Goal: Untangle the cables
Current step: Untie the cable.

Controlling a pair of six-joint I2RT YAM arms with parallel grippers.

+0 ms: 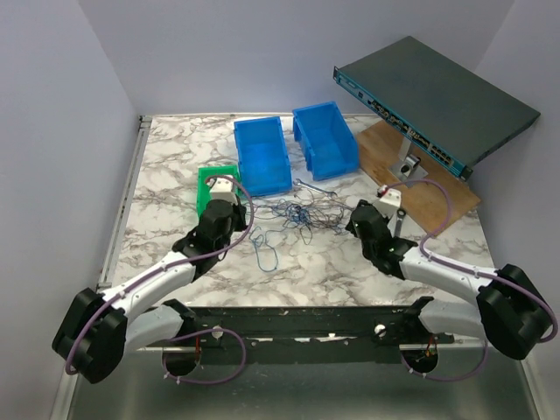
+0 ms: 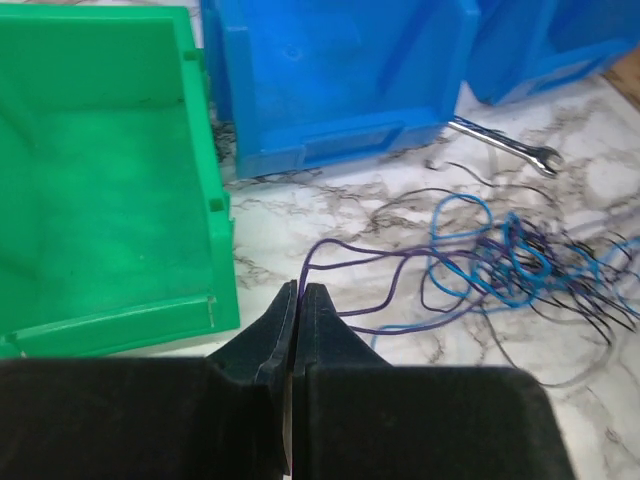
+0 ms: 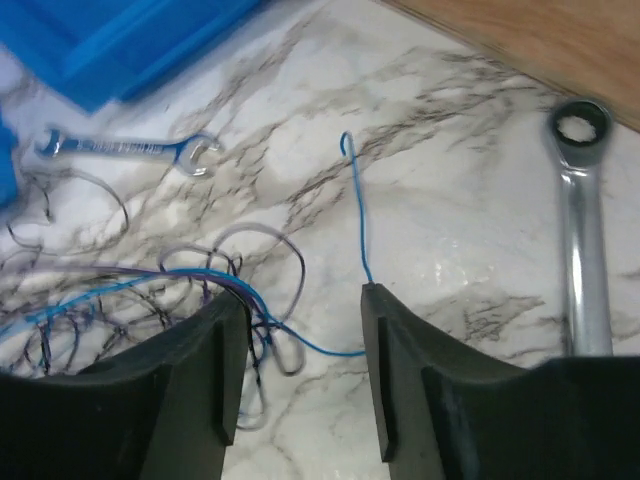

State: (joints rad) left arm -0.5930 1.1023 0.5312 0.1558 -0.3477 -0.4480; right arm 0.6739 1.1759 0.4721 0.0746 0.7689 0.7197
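The cables (image 1: 302, 213) lie as a loose snarl of blue and dark threads on the marbled desk (image 1: 166, 166), between the two arms and just in front of the blue bins (image 1: 262, 185). The left end effector (image 2: 300, 292) is clenched tight. A purple strand (image 2: 360, 252) runs from the snarl straight into its tips and appears to be nipped there, though the wire is too fine to be sure of the contact. Held so, that end would serve as an anchor for drawing the strand out toward the green bin (image 2: 100, 150) just beside it.

The right end effector (image 3: 305, 300) has its jaws standing apart and grips nothing. A blue strand (image 3: 360, 215) curves through the gap and rises past one fingertip, its hooked free end lying on bare desk. That position suits closing on this loose end, away from the knot.

A small silver spanner (image 3: 130, 148) lies at the far fringe of the snarl near the bins, where dragged loops could catch on it. A larger ratchet wrench (image 3: 585, 230) lies beside the right arm, near a wooden board (image 3: 540, 40). The chief hindrance is likely the knot itself, where purple, blue and dark loops cross. One blue loop (image 1: 267, 252) lies apart, nearer the arms.
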